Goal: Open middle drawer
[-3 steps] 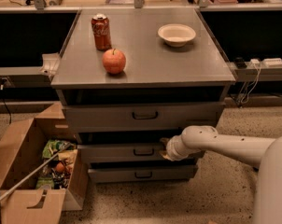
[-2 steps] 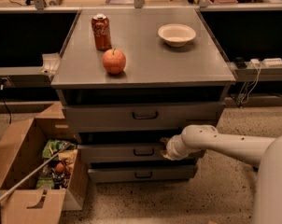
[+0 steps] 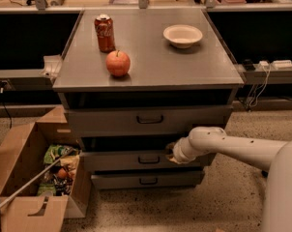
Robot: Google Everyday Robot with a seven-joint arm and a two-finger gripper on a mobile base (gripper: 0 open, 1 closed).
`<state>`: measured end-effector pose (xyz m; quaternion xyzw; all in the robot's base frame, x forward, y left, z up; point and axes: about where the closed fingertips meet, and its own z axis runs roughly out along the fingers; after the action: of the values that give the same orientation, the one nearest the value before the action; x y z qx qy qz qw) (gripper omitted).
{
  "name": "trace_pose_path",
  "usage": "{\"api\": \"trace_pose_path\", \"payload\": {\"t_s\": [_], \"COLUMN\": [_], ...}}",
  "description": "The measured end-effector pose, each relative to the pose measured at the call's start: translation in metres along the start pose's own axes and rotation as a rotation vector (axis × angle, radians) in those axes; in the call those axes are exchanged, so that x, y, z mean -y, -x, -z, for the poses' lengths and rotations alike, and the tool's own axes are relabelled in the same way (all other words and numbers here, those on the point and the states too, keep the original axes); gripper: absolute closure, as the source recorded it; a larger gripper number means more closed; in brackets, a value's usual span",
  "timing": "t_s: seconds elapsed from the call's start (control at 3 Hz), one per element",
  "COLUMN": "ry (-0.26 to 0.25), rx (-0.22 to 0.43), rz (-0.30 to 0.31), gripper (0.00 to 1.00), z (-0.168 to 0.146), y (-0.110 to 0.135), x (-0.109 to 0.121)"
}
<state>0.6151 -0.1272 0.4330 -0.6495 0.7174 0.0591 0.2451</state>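
The middle drawer (image 3: pixel 117 161) is the second of three grey drawer fronts in the cabinet, with a small dark loop handle (image 3: pixel 149 159) at its centre. My gripper (image 3: pixel 169 152) sits at the end of the white arm (image 3: pixel 233 149), which reaches in from the right. It is at the drawer's upper edge, just right of the handle. A dark gap shows above the drawer front. The top drawer (image 3: pixel 107 121) is above it and the lowest drawer (image 3: pixel 117 181) is below it.
A red soda can (image 3: pixel 105 33), an apple (image 3: pixel 118 63) and a white bowl (image 3: pixel 182 35) stand on the cabinet top (image 3: pixel 194 66). An open cardboard box (image 3: pixel 20 178) with rubbish sits on the floor to the left. Dark shelving and cables run behind.
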Motion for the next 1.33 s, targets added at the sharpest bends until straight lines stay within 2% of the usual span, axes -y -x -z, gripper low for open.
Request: {"api": "trace_pose_path", "payload": {"t_s": [0.33, 0.67, 1.0, 1.33], "ry": [0.000, 0.000, 0.000, 0.001], "rx": [0.000, 0.000, 0.000, 0.000], "rz": [0.000, 0.000, 0.000, 0.001], "gripper": [0.50, 0.19, 0.00, 0.00], "z": [0.0000, 0.0000, -0.0001, -0.0003], "y": [0.0000, 0.0000, 0.0000, 0.0000], "x": [0.0000, 0.0000, -0.0001, -0.0002]}}
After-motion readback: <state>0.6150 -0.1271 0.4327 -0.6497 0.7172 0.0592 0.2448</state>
